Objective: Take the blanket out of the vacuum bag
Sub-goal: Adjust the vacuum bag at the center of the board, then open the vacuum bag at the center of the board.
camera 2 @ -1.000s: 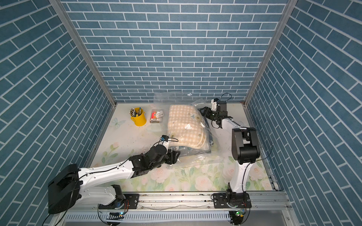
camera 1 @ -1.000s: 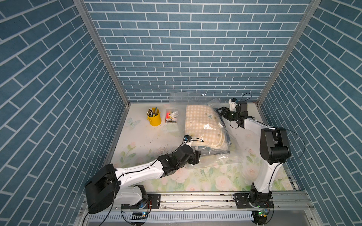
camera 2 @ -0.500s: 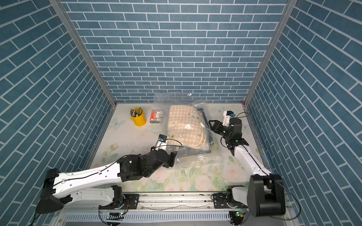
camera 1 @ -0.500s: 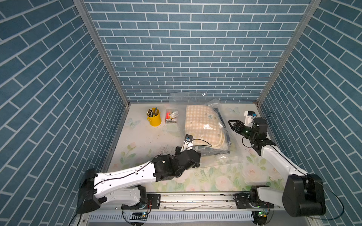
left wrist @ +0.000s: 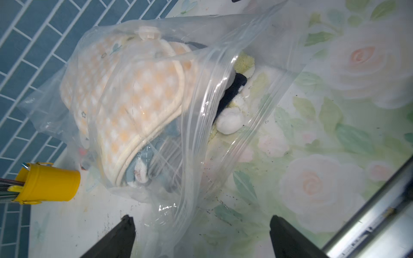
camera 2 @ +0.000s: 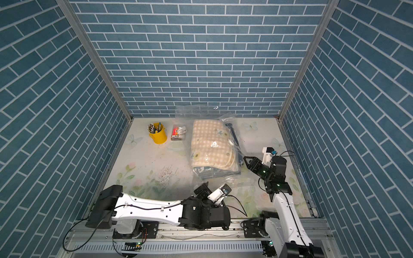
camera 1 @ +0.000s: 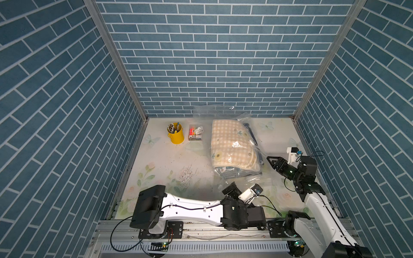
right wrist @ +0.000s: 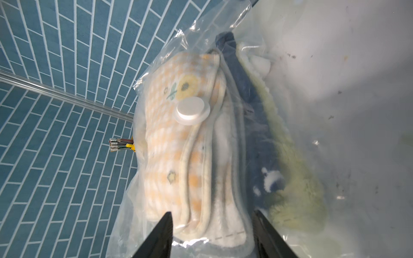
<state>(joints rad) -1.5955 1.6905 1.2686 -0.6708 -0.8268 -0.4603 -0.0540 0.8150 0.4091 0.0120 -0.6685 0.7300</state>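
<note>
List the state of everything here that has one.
vacuum bag: lying on the table, blanket inside.
blanket: folded, inside the vacuum bag.
valve: cap on.
pen cup: upright, holding pens.
left gripper: open, empty.
right gripper: open, empty.

The blanket lies inside the vacuum bag, at the back middle of the table. Left of the bag lies a flat box, then the pen cup. The left gripper is before the bag, perhaps over its near edge; the right gripper is just right of it.
</note>
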